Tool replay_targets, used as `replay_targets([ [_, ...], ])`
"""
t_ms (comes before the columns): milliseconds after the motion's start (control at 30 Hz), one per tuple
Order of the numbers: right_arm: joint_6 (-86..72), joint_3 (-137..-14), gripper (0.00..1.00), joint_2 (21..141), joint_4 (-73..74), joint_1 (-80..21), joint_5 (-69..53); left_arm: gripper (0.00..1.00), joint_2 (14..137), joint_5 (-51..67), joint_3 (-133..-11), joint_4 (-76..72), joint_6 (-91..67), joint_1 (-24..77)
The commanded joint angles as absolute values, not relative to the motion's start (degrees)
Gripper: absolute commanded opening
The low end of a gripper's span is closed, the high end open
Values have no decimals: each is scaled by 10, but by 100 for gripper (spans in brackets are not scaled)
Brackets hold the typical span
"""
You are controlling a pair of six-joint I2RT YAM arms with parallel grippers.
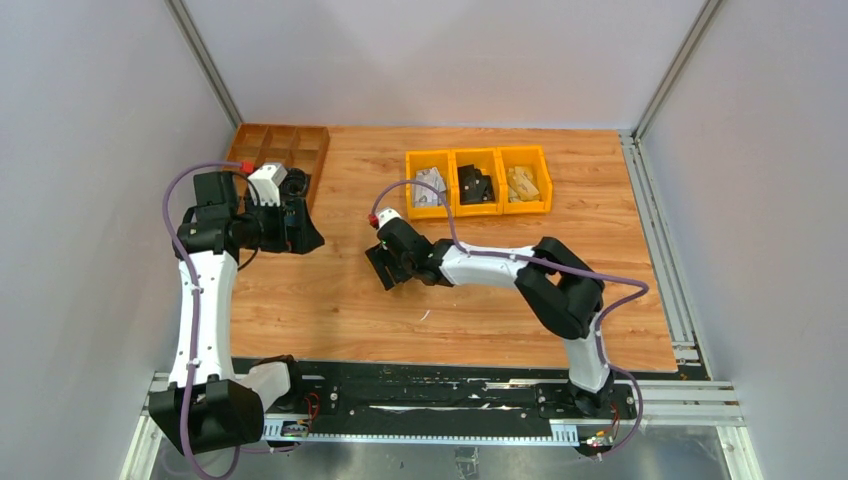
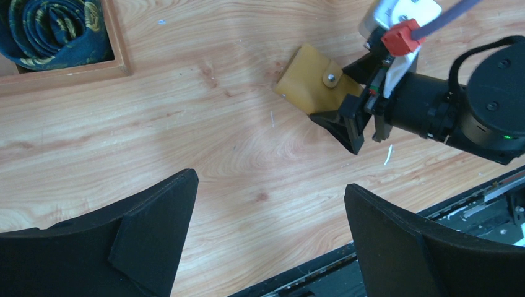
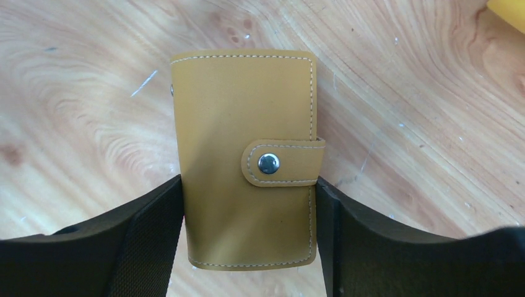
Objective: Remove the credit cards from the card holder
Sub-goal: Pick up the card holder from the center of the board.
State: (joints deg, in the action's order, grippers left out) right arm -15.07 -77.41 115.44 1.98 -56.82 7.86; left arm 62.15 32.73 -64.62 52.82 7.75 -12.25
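Two robot arms work over a wood-grain table [image 1: 480,300], with the mustard-yellow card holder [image 3: 244,161] lying flat near its middle, to the front left of three yellow bins [image 1: 478,182]. Its snap tab is fastened, so the holder is closed.

The right gripper [image 1: 385,268] reaches down over the holder and hides it in the overhead view. In the wrist view, its black fingers [image 3: 155,229] press against the holder's two long edges, one on each side, just below the snap, pinching the lower half.

At the left, the left gripper [image 2: 270,184] hangs above bare wood with its jaws spread wide and nothing between them. It sits beside a compartmented wooden tray [image 1: 280,150] at the far left corner. One compartment of that tray holds a rolled dark blue patterned cloth [image 2: 56,28].

Seen from the left wrist, the holder sits well apart from that gripper, with one end sticking out past the right gripper's fingers. The bins along the far side hold, from left to right, pale, black and tan pieces.
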Motion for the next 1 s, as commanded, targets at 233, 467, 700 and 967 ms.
replay_targets([
  [233, -172, -712, 68, 985, -100, -571, 37, 100, 594, 428, -636, 518, -57, -127],
  [467, -168, -737, 67, 940, -113, -604, 41, 100, 582, 534, -620, 489, -142, -127],
  [700, -152, -758, 67, 922, -120, -642, 56, 92, 554, 571, -616, 475, -180, -127],
  [967, -144, -757, 66, 902, -138, -667, 71, 71, 534, 569, -604, 475, -181, -127],
])
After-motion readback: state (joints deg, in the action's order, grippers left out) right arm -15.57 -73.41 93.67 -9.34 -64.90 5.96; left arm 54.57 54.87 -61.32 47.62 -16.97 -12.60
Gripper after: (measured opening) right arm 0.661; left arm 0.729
